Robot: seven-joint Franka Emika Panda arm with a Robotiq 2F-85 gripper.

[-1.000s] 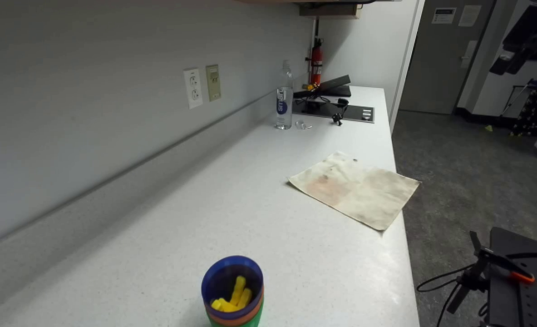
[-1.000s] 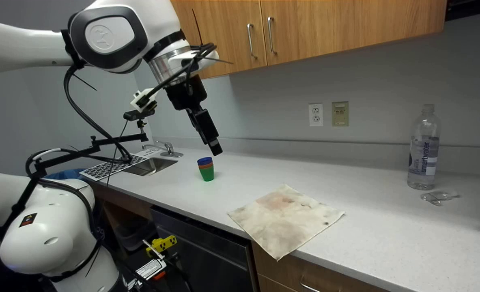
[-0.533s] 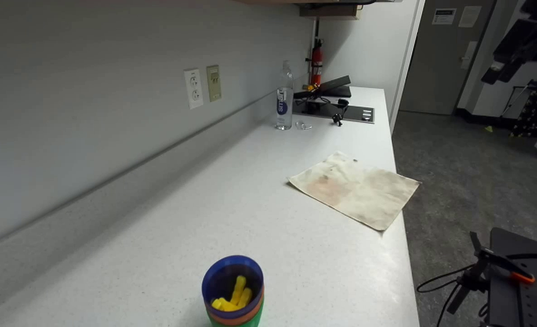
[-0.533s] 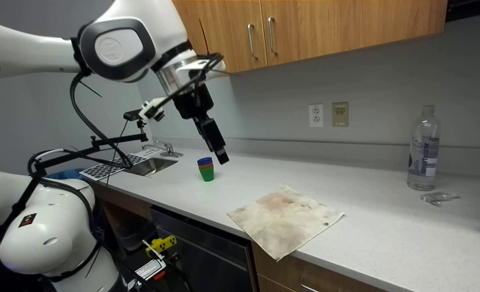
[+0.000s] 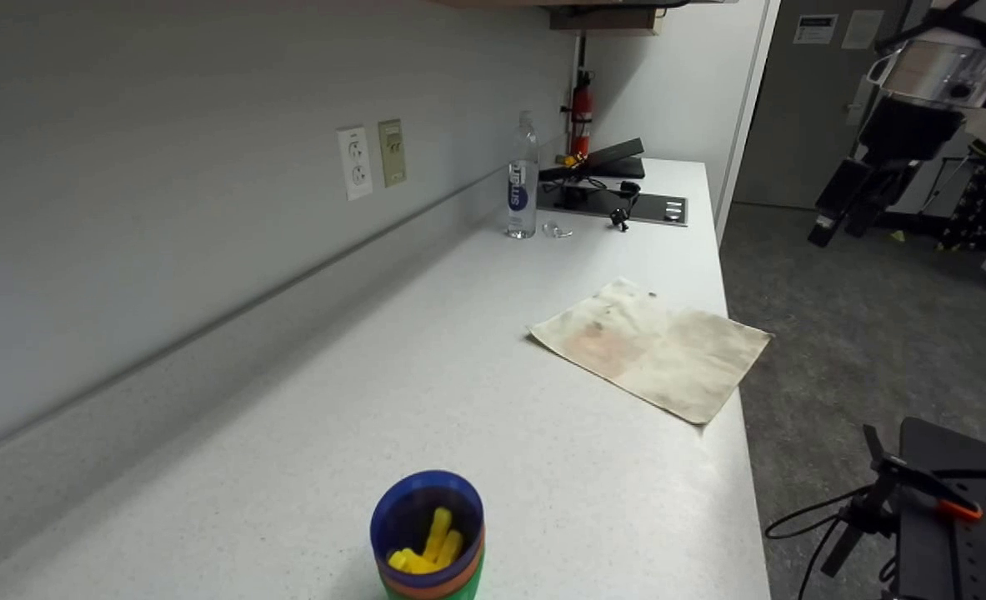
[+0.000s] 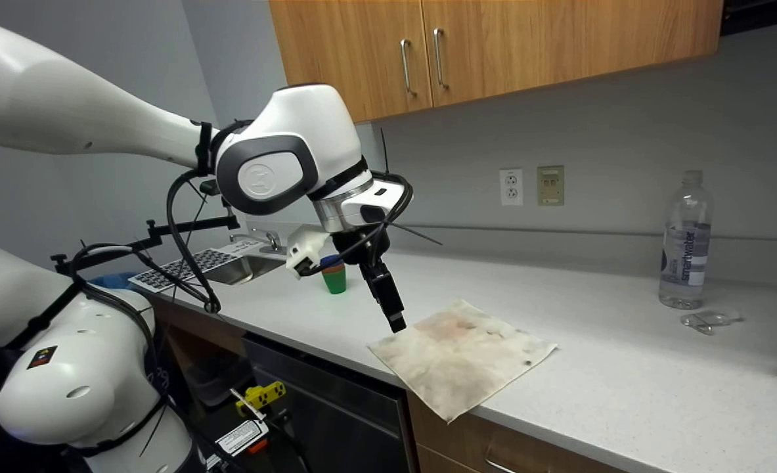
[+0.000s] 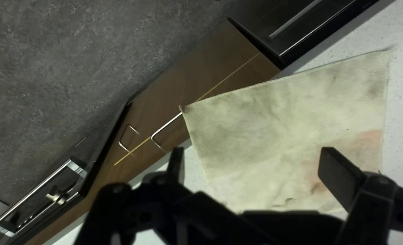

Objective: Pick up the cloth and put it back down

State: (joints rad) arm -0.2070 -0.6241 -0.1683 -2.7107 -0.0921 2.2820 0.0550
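Note:
The cloth is a cream square with grey and reddish stains. It lies flat on the counter in both exterior views, with one corner over the front edge. It also fills much of the wrist view. My gripper is open and empty. In an exterior view its tips overlap the cloth's left side, apparently above it. In an exterior view it shows at the upper right, higher than the counter. In the wrist view the two fingers are wide apart, with the cloth below and between them, not touched.
A stack of coloured cups with yellow pieces inside stands on the counter. A water bottle and a clear plastic item stand near the wall. Wooden cabinets hang above. A drawer handle shows below the edge.
My gripper has moved down and toward the cloth, from beside the cups to above the cloth's left side. The cloth has not moved.

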